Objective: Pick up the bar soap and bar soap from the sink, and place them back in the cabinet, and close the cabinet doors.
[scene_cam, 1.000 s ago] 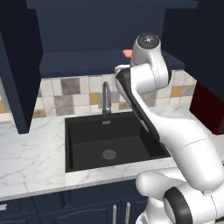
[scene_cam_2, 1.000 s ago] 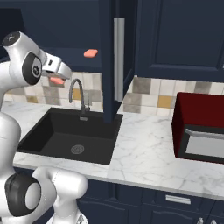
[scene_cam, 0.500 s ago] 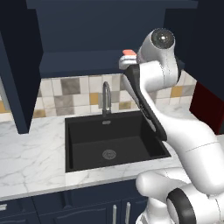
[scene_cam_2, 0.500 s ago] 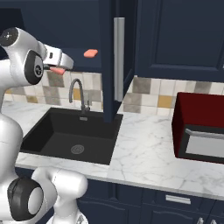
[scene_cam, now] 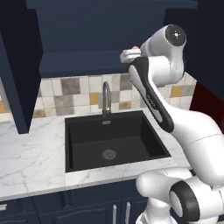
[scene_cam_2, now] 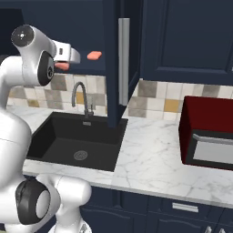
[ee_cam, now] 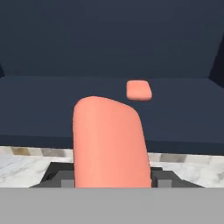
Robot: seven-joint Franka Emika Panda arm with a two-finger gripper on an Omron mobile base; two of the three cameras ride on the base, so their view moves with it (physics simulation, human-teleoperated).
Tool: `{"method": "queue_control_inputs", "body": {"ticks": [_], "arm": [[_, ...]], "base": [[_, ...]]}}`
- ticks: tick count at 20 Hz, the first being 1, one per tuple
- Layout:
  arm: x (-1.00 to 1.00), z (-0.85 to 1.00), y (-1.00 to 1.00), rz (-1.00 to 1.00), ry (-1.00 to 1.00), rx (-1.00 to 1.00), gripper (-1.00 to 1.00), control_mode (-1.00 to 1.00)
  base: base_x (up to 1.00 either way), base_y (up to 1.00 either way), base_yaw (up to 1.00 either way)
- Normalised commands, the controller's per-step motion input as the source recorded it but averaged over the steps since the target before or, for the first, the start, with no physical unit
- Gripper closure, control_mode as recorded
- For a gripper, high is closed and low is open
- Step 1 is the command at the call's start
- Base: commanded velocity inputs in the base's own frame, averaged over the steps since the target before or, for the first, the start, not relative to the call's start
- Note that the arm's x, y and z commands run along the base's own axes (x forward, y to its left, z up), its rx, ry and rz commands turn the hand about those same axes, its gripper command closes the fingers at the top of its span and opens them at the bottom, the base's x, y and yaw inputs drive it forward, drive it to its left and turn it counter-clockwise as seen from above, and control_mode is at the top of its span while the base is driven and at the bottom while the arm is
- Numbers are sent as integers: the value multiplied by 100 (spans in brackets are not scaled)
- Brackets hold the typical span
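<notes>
In the hand view my gripper (ee_cam: pixel 111 178) is shut on a salmon-pink bar soap (ee_cam: pixel 109 140), which stands up between the fingers. The second bar soap (ee_cam: pixel 139 90) lies flat on the navy shelf (ee_cam: pixel 52 105) of the open cabinet, ahead and slightly right. From the left base view the gripper (scene_cam: pixel 130 55) hangs at the shelf's front edge with the held soap (scene_cam: pixel 130 51). From the right base view the held soap (scene_cam_2: pixel 62 66) is left of the shelf soap (scene_cam_2: pixel 94 55). The black sink (scene_cam: pixel 109 140) lies below. Both cabinet doors (scene_cam_2: pixel 119 68) stand open.
A curved grey faucet (scene_cam: pixel 106 94) rises behind the basin, under the shelf. The left door (scene_cam: pixel 17 87) juts out over the marble counter (scene_cam: pixel 30 157). A dark red microwave (scene_cam_2: pixel 209 132) stands on the counter at the right.
The arm has risen and carried the held soap up from below the shelf to the level of its front edge, closer to the soap lying there.
</notes>
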Motion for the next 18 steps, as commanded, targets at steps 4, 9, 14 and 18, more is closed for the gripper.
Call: {"method": "queue_control_inputs", "body": {"ticks": [4,9,14,18], "arm": [[31,1,0,14,-1,0,100,-100],[50,0,0,10,-1,0,100,-100],[54,-10,0,6,0,0,100,-100],[48,-18,1,1,0,0,100,-100]], "base": [[0,0,0],[0,0,0],[0,0,0],[0,0,0]]}}
